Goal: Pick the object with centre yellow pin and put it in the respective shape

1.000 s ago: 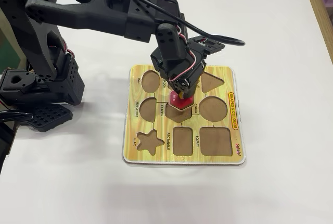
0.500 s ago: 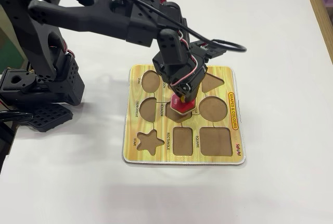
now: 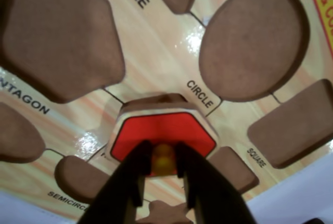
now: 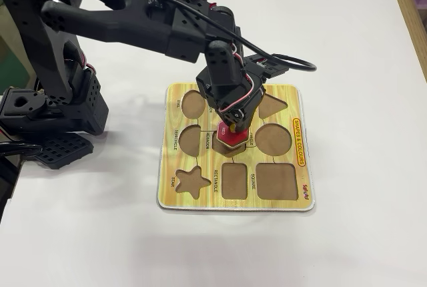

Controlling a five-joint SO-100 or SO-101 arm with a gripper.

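Observation:
The red hexagon piece with tan edges has its yellow knob between my black fingers. My gripper is shut on that knob. The piece sits over the brown hexagon recess in the middle of the yellow puzzle board. It is not flush: its tan sides show, and a strip of recess shows beyond its far edge. In the fixed view the gripper points down at the board's centre with the red piece under it.
Empty recesses surround the piece: pentagon, circle, square, semicircle and star. The board lies on a white table. The arm's base stands to the left.

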